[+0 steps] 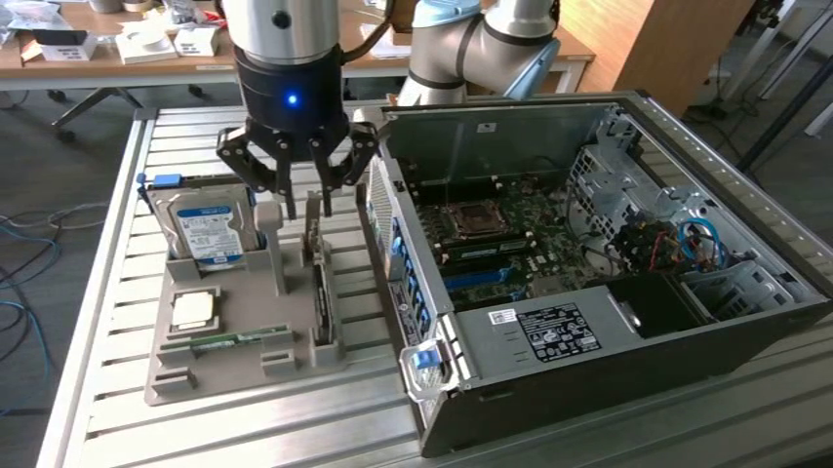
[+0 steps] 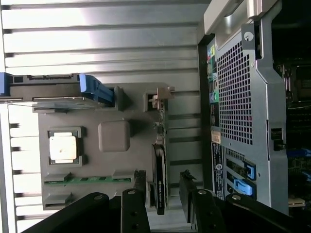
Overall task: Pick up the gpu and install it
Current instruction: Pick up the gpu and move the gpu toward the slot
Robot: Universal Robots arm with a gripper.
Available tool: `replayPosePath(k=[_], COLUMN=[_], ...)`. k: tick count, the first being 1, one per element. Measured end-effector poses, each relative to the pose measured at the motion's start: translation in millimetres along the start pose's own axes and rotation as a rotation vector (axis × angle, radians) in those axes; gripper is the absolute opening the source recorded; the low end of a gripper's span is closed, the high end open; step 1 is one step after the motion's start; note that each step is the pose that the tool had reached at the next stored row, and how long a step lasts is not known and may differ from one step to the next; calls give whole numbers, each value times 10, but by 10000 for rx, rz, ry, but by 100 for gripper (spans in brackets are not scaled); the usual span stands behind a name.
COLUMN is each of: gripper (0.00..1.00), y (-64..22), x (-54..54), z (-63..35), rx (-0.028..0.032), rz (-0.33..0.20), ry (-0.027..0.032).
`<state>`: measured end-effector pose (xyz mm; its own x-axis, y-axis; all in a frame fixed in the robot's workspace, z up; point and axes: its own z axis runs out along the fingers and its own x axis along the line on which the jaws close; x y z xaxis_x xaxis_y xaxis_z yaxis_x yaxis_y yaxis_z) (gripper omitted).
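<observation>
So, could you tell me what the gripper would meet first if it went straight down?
Probably the gpu, standing on edge in the grey holder; the gripper hangs right above it, jaws open either side.

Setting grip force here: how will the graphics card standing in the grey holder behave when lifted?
The graphics card looks thin and flat, so it is probably stiff and fairly light. It stands on edge in the grey holder, so a sideways pull might jam or tilt it. Its metal bracket end could make it hang unevenly.

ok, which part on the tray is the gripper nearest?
The gpu: the thin dark card standing on edge beside the PC case, under the open gripper. Hard drive, CPU and memory stick sit farther off.
</observation>
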<state>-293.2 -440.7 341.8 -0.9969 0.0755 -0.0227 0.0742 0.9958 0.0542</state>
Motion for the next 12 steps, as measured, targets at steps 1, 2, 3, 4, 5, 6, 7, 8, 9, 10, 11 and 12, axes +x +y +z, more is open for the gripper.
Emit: replayPosePath(k=[1,2,3,4,5,6,7,8,9,10,11,12], gripper=[42,42,42,42,42,42,42,42,42,42,42,42], y=[-1,-2,-3,-4,-5,-6,-7,-8,-9,-10,-11,-12], x=[0,0,1,2,2,2,3,3,3,4,4,5], z=[19,37,55,73,91,108,126,146,164,182,200,218], rx=[0,0,0,0,0,1,1,1,0,0,1,0], rz=[0,0,0,0,0,0,-1,-1,0,0,0,0], ry=[0,0,0,0,0,0,1,1,0,0,0,0])
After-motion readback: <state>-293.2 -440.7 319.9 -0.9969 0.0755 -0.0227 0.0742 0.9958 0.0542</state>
